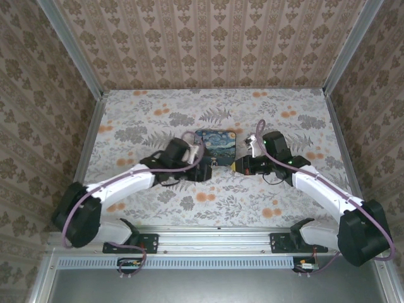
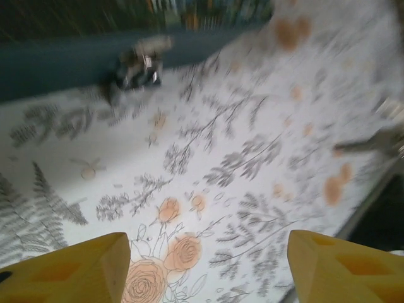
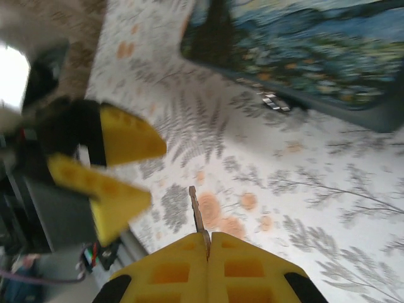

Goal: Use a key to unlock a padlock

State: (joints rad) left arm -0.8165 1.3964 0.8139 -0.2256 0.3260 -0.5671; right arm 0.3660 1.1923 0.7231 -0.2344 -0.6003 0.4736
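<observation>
Hard to see:
- Left wrist view is smeared by blur. A small dark metal lump, likely the padlock (image 2: 136,69), sits ahead and to the left of the left gripper (image 2: 208,252), tight against the wall of the blue box (image 2: 57,66). Its shape and colour are not readable, and I cannot tell whether it hangs on the box or lies on the table (image 2: 252,158).
- A thin grey sliver (image 2: 379,142) to the right of that gripper is too blurred to name.
- In the right wrist view the same lump shows as a small shiny bit at the foot of the box, ahead and to the right of the right gripper (image 3: 208,237), well apart from its tips.
- From overhead the spot shows between the grippers. The lock itself is only a small shiny bit there.

Pose:
- Left arm (image 1: 120,183) reaches forward and bends inward. Its gripper is low over the table, fingers spread wide with nothing between them.
- Right arm (image 1: 322,186) mirrors it from the other side. Its fingers are pressed together on the key (image 3: 196,211), whose thin blade stands out past the tips, edge-on.
- The two grippers face each other just in front of the box's near side, close but not touching.
</observation>
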